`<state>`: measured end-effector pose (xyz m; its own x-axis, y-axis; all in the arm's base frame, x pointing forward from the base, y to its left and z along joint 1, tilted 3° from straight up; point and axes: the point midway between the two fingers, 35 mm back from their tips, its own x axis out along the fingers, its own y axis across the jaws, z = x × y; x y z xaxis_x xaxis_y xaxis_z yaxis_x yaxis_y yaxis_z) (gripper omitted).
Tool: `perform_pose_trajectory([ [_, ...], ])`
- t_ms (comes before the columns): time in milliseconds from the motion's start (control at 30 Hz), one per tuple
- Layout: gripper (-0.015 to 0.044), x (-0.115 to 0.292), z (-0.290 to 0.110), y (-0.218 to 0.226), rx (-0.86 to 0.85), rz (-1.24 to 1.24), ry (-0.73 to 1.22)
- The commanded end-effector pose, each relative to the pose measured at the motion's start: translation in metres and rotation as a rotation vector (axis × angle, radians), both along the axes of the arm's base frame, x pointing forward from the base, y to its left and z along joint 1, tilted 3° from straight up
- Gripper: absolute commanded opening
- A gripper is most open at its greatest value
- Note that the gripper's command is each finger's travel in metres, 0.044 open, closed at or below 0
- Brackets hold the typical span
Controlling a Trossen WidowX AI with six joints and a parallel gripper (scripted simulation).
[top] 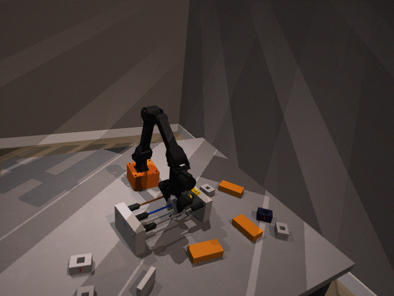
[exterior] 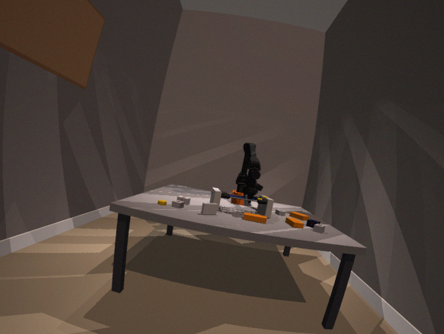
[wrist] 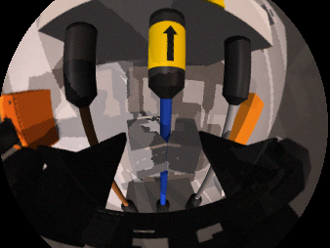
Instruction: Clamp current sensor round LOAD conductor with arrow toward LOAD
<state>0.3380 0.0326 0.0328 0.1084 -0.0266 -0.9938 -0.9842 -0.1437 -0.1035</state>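
Sensor [top: 172,208] [wrist: 186,146] sits unheld between the tool's [top: 174,202] [exterior: 249,200] [wrist: 163,134] wide-open fingers.

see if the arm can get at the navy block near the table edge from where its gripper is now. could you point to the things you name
Probably not directly: the gripper [top: 178,207] [wrist: 163,135] is down among the conductors, and the end block [top: 203,207] stands between it and the navy block [top: 264,215].

Black arrow [wrist: 170,43], printed on yellow band [wrist: 155,46] of blue conductor's sleeve [wrist: 166,77], pointed toward end block [top: 203,207] [wrist: 117,36]. Block's yellow label [top: 196,191] bore lettering too small for certain reading.
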Motion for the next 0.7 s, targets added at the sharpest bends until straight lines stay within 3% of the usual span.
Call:
perform_pose_trajectory([
  [0, 0.044, 0.0, -0.007, -0.001, -0.003, 0.004, 0.001],
  [400, 0.044, 0.003, -0.02, -0.001, -0.003, 0.004, 0.001],
  [667, 0.0387, 0.002, -0.015, 0.0, 0.0, 0.0, -0.002],
])
